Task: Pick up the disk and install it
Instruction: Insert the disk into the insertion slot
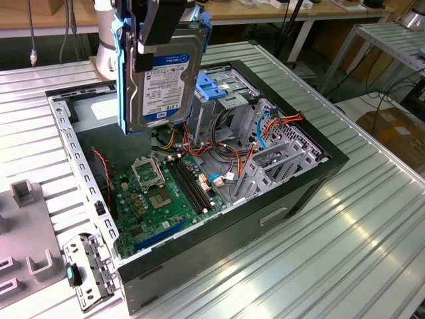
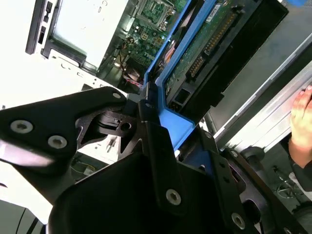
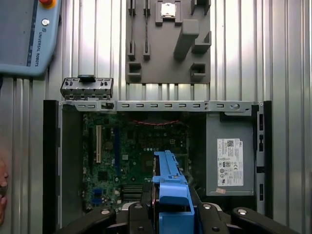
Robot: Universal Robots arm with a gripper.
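Ribbed aluminium covers the table (image 1: 345, 252), and a black computer case (image 1: 265, 219) lies open on it with its side panel off. Above the case, over the end where the grey power supply (image 3: 229, 153) sits, the gripper (image 1: 145, 46) hangs with its fingers clamped on the disk (image 1: 163, 73). The disk is clear of the case, lifted well above its rim and touching nothing inside it. It stands on edge, label facing the exterior view, with its blue carrier (image 2: 170, 122) running along the long sides. In the second wrist view the black fingers (image 2: 151, 136) press on the carrier's end from both sides, and the disk's green circuit-board face (image 2: 219, 44) points sideways, away from the exterior view. In the first wrist view the carrier's tab (image 3: 170, 185) hangs over the motherboard (image 3: 126, 161) on the case floor.

Inside the case, a light-blue bracket (image 1: 222, 86) tops the metal drive cage, with orange and red cables trailing beside it. Outside the case, just past its perforated rim, lies a small metal panel (image 3: 87, 87); further from the case is a grey fixture plate (image 3: 168, 39) with raised blocks. A teach pendant (image 3: 24, 34) rests on the table beyond the case's corner. A person's hand (image 2: 302, 126) shows beside the case's outer wall in the second wrist view.
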